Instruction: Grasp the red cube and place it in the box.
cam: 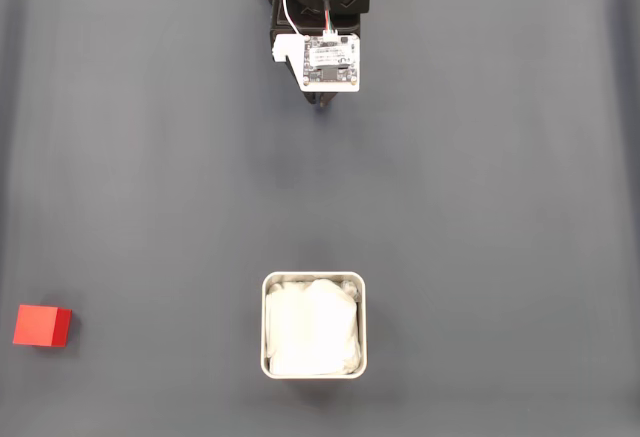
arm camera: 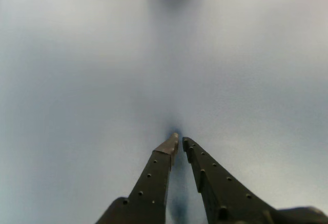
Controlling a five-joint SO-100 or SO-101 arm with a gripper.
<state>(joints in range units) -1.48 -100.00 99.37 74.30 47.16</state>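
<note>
1. Gripper (arm camera: 178,141) in the wrist view: two dark perforated fingers converge to nearly touching tips, only a thin slit between them. Jaws effectively closed, nothing held. Tips sit low over bare mat, a small dark shadow right at them.
2. Fixed view: gripper (cam: 325,105) at top centre, mostly hidden under the arm's wrist board (cam: 330,60) and its wiring; only a dark tip pokes out below the board.
3. Surface: plain dark grey mat (cam: 480,197), which reads as pale blue-grey in the wrist view.
4. Box (cam: 314,279) lies straight down-frame from the gripper in the fixed view, well apart from it; white wrinkly lining (cam: 312,327) fills it. A sliver at the top edge of the wrist view is probably its near rim, too little of it to confirm.
5. Red cube (cam: 42,325) sits near the lower-left corner of the fixed view, far from the gripper and well to the left of the box, roughly level with it. Slightly turned, one side face visible.
6. Judgement: grasp not begun; the approach is the whole job ahead.
7. Risks:
   - Jaws left closed on descent would push the cube instead of straddling it.
   - Cube is close to the frame's left edge; a long diagonal reach may be near the arm's limit, giving a shallow, off-centre grip.
   - Turned cube may twist or slip if the fingers close on its corners.
</note>
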